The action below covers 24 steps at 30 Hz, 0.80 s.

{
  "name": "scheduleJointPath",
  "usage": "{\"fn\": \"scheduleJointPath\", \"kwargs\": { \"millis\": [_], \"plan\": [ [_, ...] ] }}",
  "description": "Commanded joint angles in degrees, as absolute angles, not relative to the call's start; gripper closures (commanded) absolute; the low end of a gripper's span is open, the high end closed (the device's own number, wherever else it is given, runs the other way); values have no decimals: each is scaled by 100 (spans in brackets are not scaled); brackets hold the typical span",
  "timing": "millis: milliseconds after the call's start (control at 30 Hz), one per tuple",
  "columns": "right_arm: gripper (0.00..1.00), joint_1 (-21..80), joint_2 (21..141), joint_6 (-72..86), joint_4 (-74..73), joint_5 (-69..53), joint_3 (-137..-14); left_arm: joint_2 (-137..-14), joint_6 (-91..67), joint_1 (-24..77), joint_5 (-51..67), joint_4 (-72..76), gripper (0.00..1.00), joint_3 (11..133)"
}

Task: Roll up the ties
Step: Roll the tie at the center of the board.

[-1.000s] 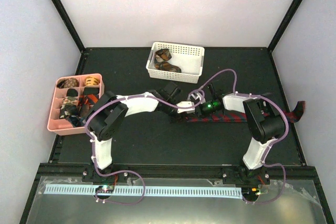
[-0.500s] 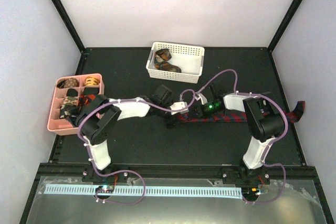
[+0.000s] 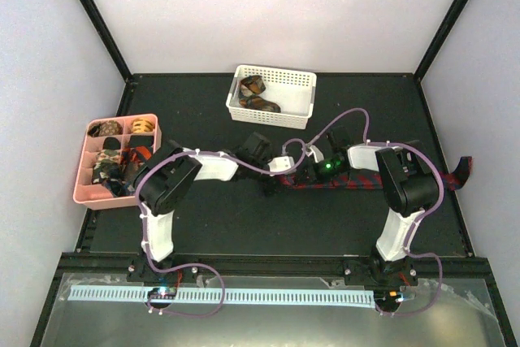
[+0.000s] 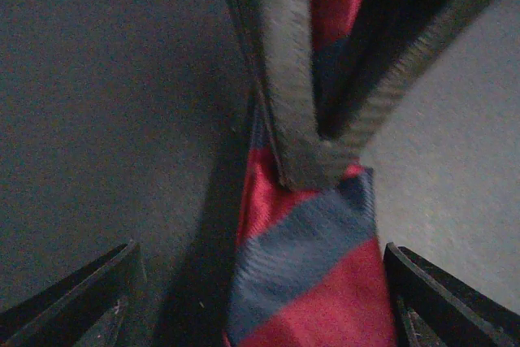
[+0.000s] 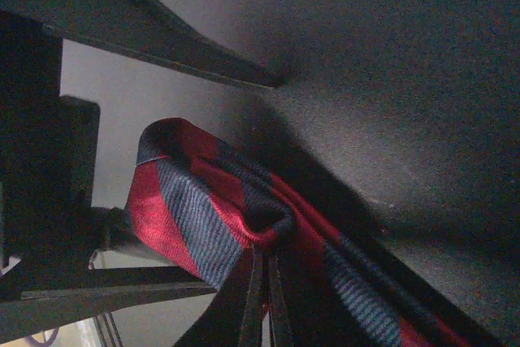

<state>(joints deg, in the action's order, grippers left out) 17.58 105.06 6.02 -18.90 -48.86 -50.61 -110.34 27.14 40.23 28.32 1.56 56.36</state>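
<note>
A red and dark blue striped tie point(image 3: 366, 181) lies stretched across the black mat, its far end hanging off the right edge. My right gripper point(image 5: 264, 262) is shut on a folded-over bit of the tie point(image 5: 187, 209) near its left end. My left gripper point(image 4: 260, 314) is open, its fingers point(image 4: 81, 306) wide on either side of the tie point(image 4: 309, 266) without touching it. In the left wrist view the right gripper's shut fingers point(image 4: 296, 103) pinch the fabric just ahead. In the top view the two grippers meet mid-table, left gripper point(image 3: 270, 182), right gripper point(image 3: 296, 175).
A white basket point(image 3: 301, 80) at the back holds coiled ties point(image 3: 256, 95). A pink compartment tray point(image 3: 81, 193) at the left holds several rolled ties point(image 3: 104, 129). Purple cables loop over both arms.
The left gripper opened and let go of the tie end, backing off slightly to the left. The right gripper closed fully on the tie's fold.
</note>
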Motion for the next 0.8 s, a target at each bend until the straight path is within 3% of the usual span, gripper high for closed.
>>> {"fn": "scheduleJointPath", "kwargs": {
  "millis": [0,133,233,367,433,600,700,767],
  "plan": [
    [98,1739,10519,508,-1833,-4994,-5077,-11370,2780,4108,2867,147,23,6021],
    [91,1742,10454,540,-1871,-5115,-5108,-11396,2752,4149,2800,55,48,5967],
    [79,1736,10374,553,-1978,-5221,-5149,-11336,2782,4166,2657,57,54,5809],
    [76,1735,10297,649,-1963,-5281,-5146,-11346,2742,4175,2538,13,59,5754],
    [77,1741,10336,675,-1939,-5318,-5180,-11347,2691,4181,2525,18,60,5753],
    [98,1734,10430,619,-1976,-5144,-5319,-11313,2574,4197,2606,38,58,5717],
    [98,1732,10465,539,-2132,-4993,-5429,-11225,2529,4195,2750,239,52,5553],
    [98,1739,10497,501,-2213,-4871,-5432,-11127,2484,4178,2804,377,38,5423]
  ]
}}
